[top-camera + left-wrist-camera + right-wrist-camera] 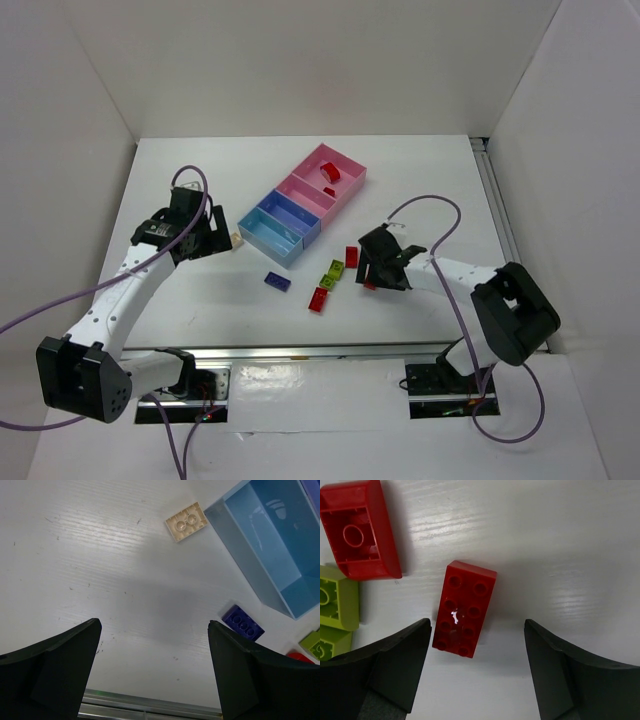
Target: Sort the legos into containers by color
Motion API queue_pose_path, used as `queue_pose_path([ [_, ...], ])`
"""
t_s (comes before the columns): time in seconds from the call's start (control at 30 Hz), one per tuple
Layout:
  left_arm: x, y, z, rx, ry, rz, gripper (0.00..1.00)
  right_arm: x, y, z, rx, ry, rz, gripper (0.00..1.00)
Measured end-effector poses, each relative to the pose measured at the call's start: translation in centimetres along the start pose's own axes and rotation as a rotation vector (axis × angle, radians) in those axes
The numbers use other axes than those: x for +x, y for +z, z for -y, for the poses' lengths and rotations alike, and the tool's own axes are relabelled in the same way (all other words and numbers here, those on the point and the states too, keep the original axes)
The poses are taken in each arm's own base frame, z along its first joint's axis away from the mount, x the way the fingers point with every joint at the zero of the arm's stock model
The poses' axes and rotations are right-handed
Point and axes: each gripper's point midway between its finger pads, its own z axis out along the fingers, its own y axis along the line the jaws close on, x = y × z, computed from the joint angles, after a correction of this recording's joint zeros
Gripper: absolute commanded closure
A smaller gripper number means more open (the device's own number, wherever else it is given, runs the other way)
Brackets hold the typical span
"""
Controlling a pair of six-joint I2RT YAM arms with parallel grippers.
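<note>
Four joined trays run diagonally: two blue point(270, 238) near, two pink point(308, 197) far. The far pink tray point(350, 168) holds red bricks point(330, 172). My left gripper point(215, 240) point(154, 624) is open and empty above bare table; a tan brick point(186, 521) point(237, 238) lies ahead of it beside the light blue tray point(270, 545). A dark purple brick point(243, 622) point(278, 281) lies by its right finger. My right gripper point(366, 264) point(476, 623) is open above a red studded brick point(464, 608) point(351, 256), which lies between the fingers, nearer the left one.
An upturned red brick point(360, 530) point(318, 299) and lime-green bricks point(337, 605) point(332, 272) lie left of the right gripper. White walls close in the table on three sides. A metal rail point(300, 350) runs along the near edge.
</note>
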Motion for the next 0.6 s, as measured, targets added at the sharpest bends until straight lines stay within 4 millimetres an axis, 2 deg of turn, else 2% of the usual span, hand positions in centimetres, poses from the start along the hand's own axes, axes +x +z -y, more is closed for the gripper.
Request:
queue_pose_path([
  [0.03, 0.0, 0.0, 0.0, 0.000, 0.000, 0.000, 0.01, 0.0, 0.2, 0.0, 0.008, -0.006, 0.003, 0.22],
  [0.17, 0.0, 0.0, 0.0, 0.001, 0.000, 0.000, 0.01, -0.2, 0.4, -0.4, 0.025, -0.026, 0.025, 0.54],
  [0.2, 0.0, 0.0, 0.0, 0.001, 0.000, 0.000, 0.01, -0.3, 0.5, -0.5, 0.031, -0.028, 0.029, 0.65],
  [0.23, 0.0, 0.0, 0.0, 0.002, 0.000, 0.000, 0.01, -0.5, 0.4, -0.5, 0.040, -0.031, 0.039, 0.68],
  [0.3, 0.1, 0.0, 0.1, 0.007, 0.000, -0.003, 0.01, -1.2, 0.1, -0.7, 0.055, -0.036, 0.061, 0.68],
  [0.4, 0.1, 0.0, 0.2, 0.010, 0.000, -0.005, 0.00, -3.7, -0.9, -1.7, 0.059, -0.046, 0.118, 0.68],
  [0.47, 0.1, 0.0, 0.2, 0.012, 0.000, -0.006, 0.00, -6.5, -2.1, -3.2, 0.035, -0.053, 0.179, 0.67],
  [0.6, 0.2, 0.0, 0.4, 0.020, -0.001, -0.010, 0.00, -14.3, -4.7, -7.8, -0.044, -0.043, 0.322, 0.65],
])
